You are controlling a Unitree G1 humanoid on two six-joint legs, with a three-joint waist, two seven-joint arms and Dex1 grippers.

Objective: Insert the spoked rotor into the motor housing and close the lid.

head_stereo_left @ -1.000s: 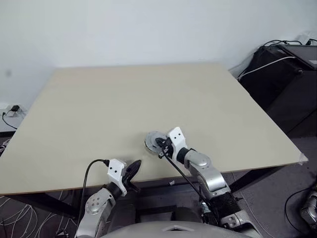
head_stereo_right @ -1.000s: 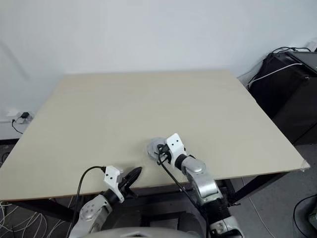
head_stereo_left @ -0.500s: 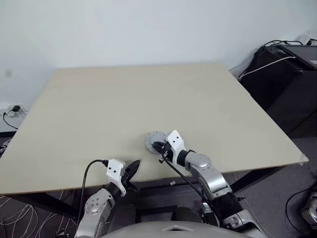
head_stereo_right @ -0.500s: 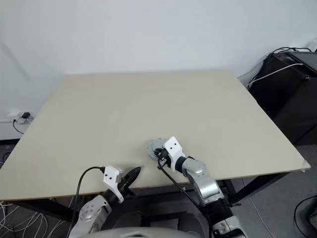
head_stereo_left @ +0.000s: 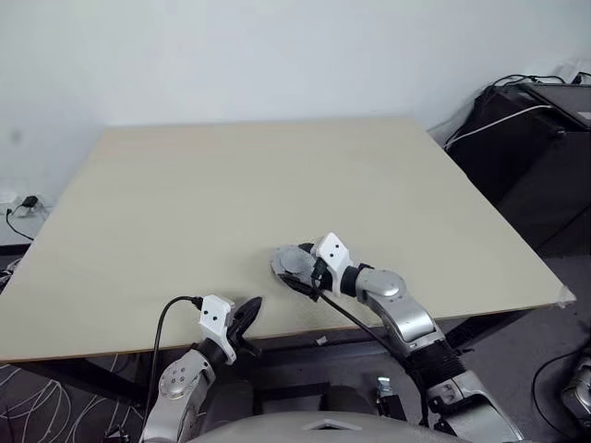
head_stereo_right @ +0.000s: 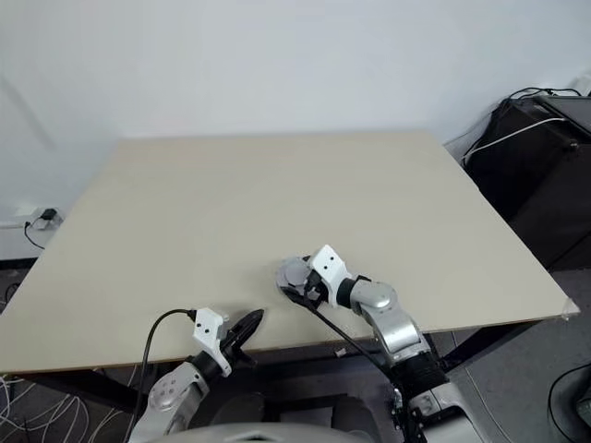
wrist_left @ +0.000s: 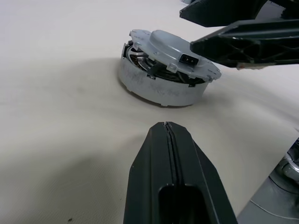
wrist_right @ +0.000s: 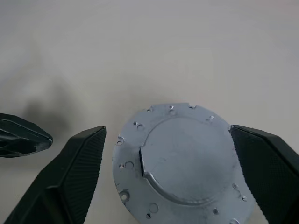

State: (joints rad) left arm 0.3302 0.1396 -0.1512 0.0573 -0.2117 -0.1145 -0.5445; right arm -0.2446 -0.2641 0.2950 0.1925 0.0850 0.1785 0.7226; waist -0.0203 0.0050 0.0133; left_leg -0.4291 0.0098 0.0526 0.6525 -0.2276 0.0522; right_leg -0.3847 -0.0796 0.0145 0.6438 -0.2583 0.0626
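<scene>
My right gripper (wrist_right: 166,186) has just spread wide, its fingers (wrist_right: 77,163) now flanking the lid (wrist_left: 180,49) without touching it. The lid sits slightly askew on the motor housing (wrist_left: 154,84) near the table (head_stereo_left: 277,185) edge, so I judge it still needs seating. My left gripper (wrist_left: 170,135) stays closed, empty.

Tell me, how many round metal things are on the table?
1 stack: the lid sits slightly tilted on the motor housing, near the table's front edge. Some parts inside are visible.

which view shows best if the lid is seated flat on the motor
The left wrist view: it shows the lid side-on, tilted with a gap at one edge. The right wrist view shows its top face between the open right gripper; the eye views show it small.
</scene>
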